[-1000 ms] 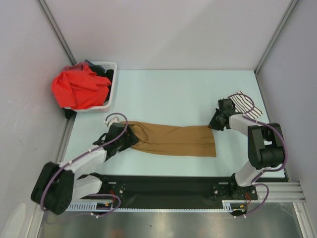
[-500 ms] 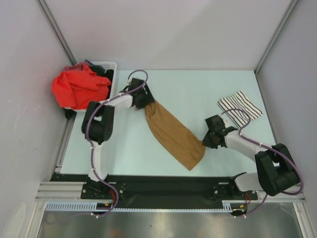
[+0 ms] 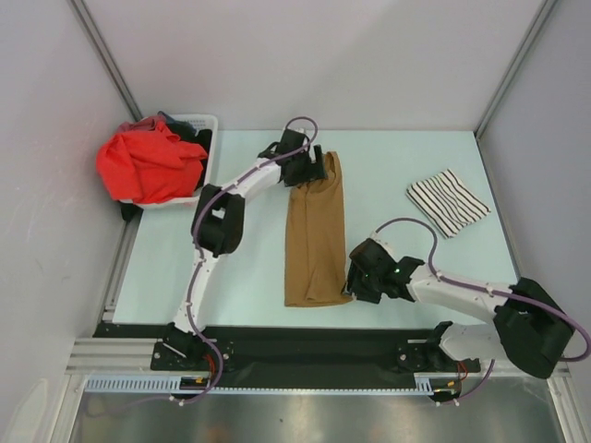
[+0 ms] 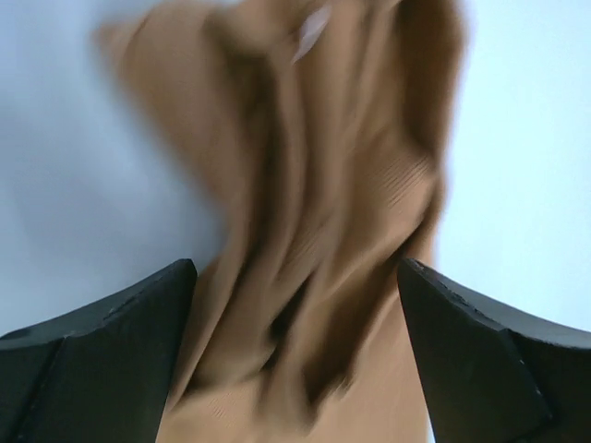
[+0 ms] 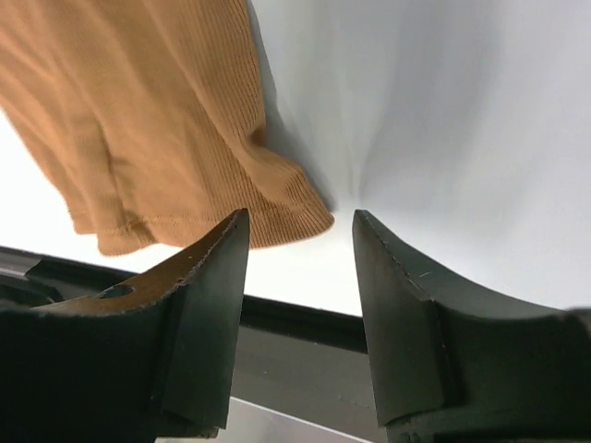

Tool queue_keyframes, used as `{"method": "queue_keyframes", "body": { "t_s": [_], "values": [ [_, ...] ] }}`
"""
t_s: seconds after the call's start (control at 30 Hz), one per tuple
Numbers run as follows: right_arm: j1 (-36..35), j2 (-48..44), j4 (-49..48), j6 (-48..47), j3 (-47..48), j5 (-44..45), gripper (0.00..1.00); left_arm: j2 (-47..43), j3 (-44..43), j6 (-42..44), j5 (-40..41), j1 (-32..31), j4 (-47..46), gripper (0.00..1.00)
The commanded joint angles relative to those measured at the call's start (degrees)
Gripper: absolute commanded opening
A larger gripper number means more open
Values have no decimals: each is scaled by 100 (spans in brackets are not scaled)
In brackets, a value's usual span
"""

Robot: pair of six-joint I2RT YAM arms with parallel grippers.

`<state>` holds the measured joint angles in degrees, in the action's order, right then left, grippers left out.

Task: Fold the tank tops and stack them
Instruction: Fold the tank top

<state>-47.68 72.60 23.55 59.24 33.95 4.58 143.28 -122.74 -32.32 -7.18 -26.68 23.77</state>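
You're working in robotics lab test cell. Signs you can check:
- Plain grey panel walls (image 3: pixel 305 55) box bench in on three sides, with aluminium frame posts (image 3: pixel 100 55) at corners.
- Pale mint tabletop (image 3: pixel 397 166), one uniform colour.
- Left arm (image 3: pixel 217 226) and right arm (image 3: pixel 462 295) bolted to black base plate (image 3: pixel 314 343) at near edge.
- Aluminium extrusion rail (image 3: pixel 526 353) and slotted cable duct (image 3: pixel 138 381) in front of plate.
- Purple cables (image 3: pixel 404 221) looped along both arms.
- Domestic touch: white laundry basket (image 3: pixel 211 152) holding red garment (image 3: pixel 148 166), far left corner.
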Motion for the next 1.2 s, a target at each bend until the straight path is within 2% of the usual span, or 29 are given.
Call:
{"method": "queue_keyframes", "body": {
  "t_s": [0.0, 0.17, 0.27, 0.37, 0.43, 0.5, 0.53, 0.57, 0.63, 0.67, 0.77, 0.93, 1.03, 1.07, 1.17],
  "values": [
    [110, -623, 124, -395, -143, 324, 54, -1450, 1021, 436, 463, 496, 146, 96],
    [391, -809, -254, -1088, -161, 26, 49, -2926, 3060, 691, 700, 523, 32, 97],
    [637, -598, -631, -1362, -152, -623, 49, -4181, 4273, 841, 700, 427, -109, 99],
    [699, -107, -738, -1547, -135, -880, 49, -5156, 5398, 815, 859, 181, -171, 99],
    [664, 113, -896, -1574, -239, -967, 48, -5651, 6317, 709, 763, 23, -433, 99],
    [629, 175, -1063, -1556, -345, -1055, 46, -6311, 6883, 517, 621, -311, -548, 99],
    [541, 167, -1089, -1539, -389, -1047, 43, -6504, 7408, 455, 639, -460, -671, 99],
    [497, 158, -1089, -1512, -468, -1047, 34, -6880, 7666, 393, 630, -748, -741, 99],
    [383, 45, -1020, -1416, -512, -942, 23, -7225, 8384, 121, 517, -961, -882, 98],
    [278, -17, -854, -1372, -547, -872, 12, -7549, 8624, 42, 377, -1023, -961, 97],
    [76, -324, -528, -1179, -609, -722, 0, -8234, 9416, -345, 77, -1198, -1137, 92],
    [-145, -659, -272, -915, -724, -529, 1, -8896, 10215, -872, 42, -1603, -1251, 89],
    [-171, -642, -263, -853, -759, -493, 4, -9002, 10619, -1162, -414, -1674, -1743, 87],
    [-180, -607, -298, -853, -767, -493, 12, -8976, 10700, -1320, -511, -1718, -1857, 86],
    [-250, -554, -369, -827, -741, -493, 14, -8871, 10850, -1453, -609, -1867, -2157, 83]
  ]
}}
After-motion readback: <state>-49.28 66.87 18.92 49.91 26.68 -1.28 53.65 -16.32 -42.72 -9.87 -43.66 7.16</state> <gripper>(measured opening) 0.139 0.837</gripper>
